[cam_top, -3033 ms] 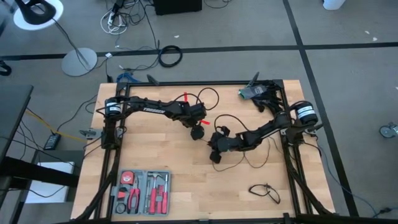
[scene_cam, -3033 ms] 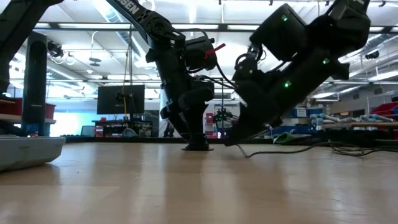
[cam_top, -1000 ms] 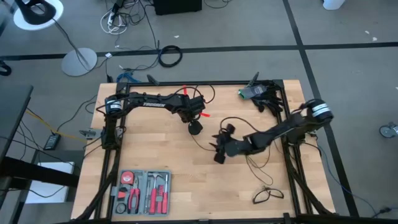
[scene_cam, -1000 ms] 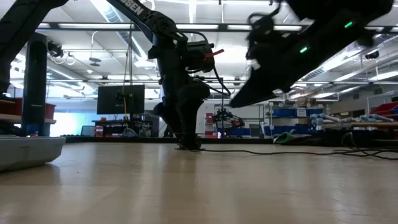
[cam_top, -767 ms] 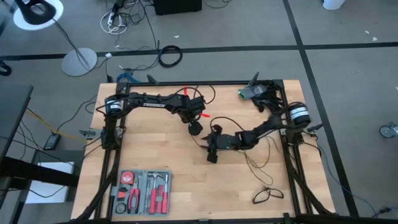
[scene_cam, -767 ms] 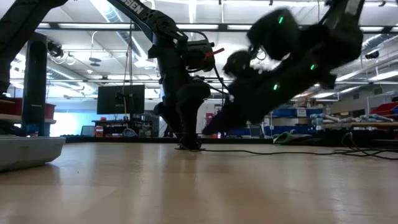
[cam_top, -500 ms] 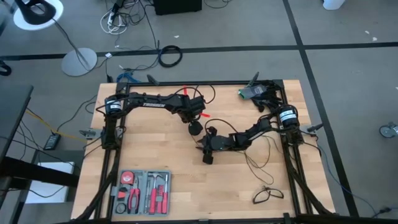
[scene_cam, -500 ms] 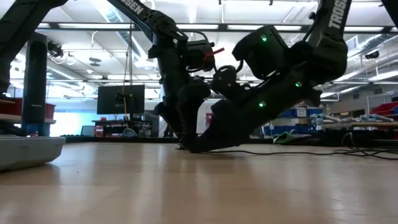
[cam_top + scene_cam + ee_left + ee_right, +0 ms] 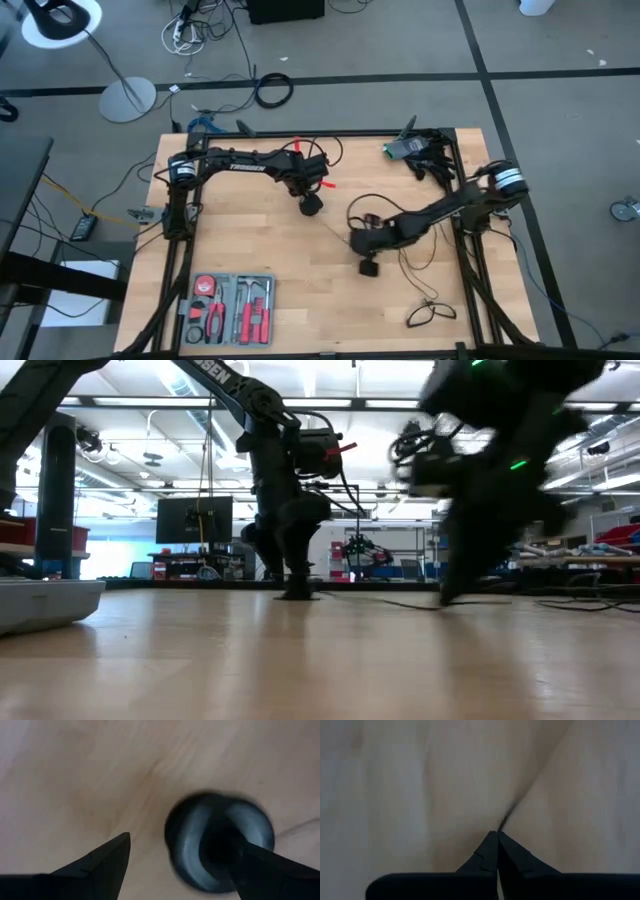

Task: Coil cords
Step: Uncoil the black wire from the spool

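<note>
The long cord is thin and black and ends in a round black disc with a pale ring, which lies flat on the table. My left gripper stands over the disc, pointing down and open. The disc lies nearer one finger. My right gripper is at mid-table, to the right of and nearer than the left one, and is shut on the cord. More of the cord lies in slack loops beneath the right arm. The short cord lies near the front right. My left gripper has one finger over the disc's rim; I cannot tell whether it touches. My right gripper pinches the long cord between its two fingertips, which slant down from the table's right side. From the tips the cord runs on in a nearly straight line toward the disc.
A grey tool case with red-handled tools sits at the front left. A green-and-black device sits at the far right corner. A black frame rims the table. A thick black cable ring lies on the floor beyond.
My right gripper swung toward the left gripper with its fingers open. It then came back toward the table's right and near edges, tipped down and shut on the long cord. The stretch of cord to the disc now runs straight. My left gripper has stayed over the disc.
</note>
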You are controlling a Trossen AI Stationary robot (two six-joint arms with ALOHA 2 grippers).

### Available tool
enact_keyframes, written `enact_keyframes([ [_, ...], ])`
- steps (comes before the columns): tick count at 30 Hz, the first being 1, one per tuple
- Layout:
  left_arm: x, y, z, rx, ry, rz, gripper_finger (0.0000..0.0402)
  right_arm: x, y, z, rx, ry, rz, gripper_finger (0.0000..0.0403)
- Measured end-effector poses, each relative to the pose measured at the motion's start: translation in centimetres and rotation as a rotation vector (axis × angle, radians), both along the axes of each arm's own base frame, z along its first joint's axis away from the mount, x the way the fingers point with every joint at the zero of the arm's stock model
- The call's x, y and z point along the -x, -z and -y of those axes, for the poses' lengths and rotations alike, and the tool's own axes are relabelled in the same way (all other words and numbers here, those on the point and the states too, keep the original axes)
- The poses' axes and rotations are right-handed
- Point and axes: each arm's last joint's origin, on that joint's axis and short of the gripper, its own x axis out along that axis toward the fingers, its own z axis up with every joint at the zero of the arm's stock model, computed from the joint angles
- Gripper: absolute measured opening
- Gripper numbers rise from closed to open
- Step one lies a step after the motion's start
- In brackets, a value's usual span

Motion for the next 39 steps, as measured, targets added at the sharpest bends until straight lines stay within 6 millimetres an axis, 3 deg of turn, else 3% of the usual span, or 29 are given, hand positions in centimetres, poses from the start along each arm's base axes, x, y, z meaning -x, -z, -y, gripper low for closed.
enact_keyframes([
  [8,0.8,0.1,-0.6,-0.016,-0.026,-0.065,0.031,8.5,-3.6,-3.3,-0.133,0.099,-0.462,0.0001],
  [11,0.8,0.1,-0.7,-0.016,-0.028,-0.064,0.031,11.6,-4.5,-4.1,-0.131,0.255,-0.639,0.0001],
  [13,0.8,0.1,-0.7,-0.016,-0.028,-0.065,0.031,12.9,-5.0,-4.2,-0.086,0.383,-0.647,0.0003],
  [16,0.8,0.1,-0.7,-0.017,-0.028,-0.064,0.031,13.1,-5.4,-4.7,-0.009,0.434,-0.475,0.0011],
  [20,0.8,0.1,-0.7,-0.016,-0.028,-0.063,0.031,11.6,-5.7,-5.3,0.114,0.362,-0.15,0.0022],
  [26,0.7,0.1,-0.7,-0.016,-0.033,-0.06,0.031,7.8,-5.4,-4.3,0.255,0.297,0.086,0.0035],
  [34,0.7,0.1,-0.7,-0.014,-0.036,-0.052,0.031,-0.3,-3.3,-0.3,0.348,0.127,0.256,0.0066],
  [39,0.6,0.1,-0.4,-0.01,-0.028,-0.054,0.031,-3.7,-0.3,3.8,0.354,0.096,0.295,0.0097],
])
